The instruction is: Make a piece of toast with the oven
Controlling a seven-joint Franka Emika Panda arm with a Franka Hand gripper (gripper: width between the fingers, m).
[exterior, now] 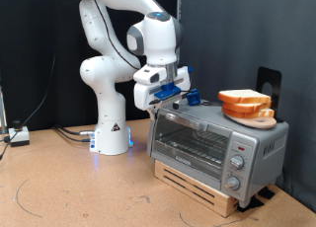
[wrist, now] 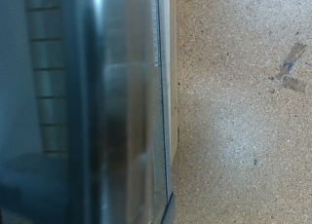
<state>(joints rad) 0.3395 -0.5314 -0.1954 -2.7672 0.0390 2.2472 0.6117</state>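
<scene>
the gripper (exterior: 170,97) hovers at the oven (exterior: 217,143) door's top edge; its fingers are apart. the toast (exterior: 244,101), likely light and crumbly, sits on the plate (exterior: 259,116) atop the oven; best held by its crust edges.

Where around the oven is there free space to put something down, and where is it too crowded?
Bare floor lies in front of the oven, toward the exterior view's bottom, and between it and the robot base. The oven top is crowded: the beige plate with toast at its right, the claw over its left corner.
</scene>
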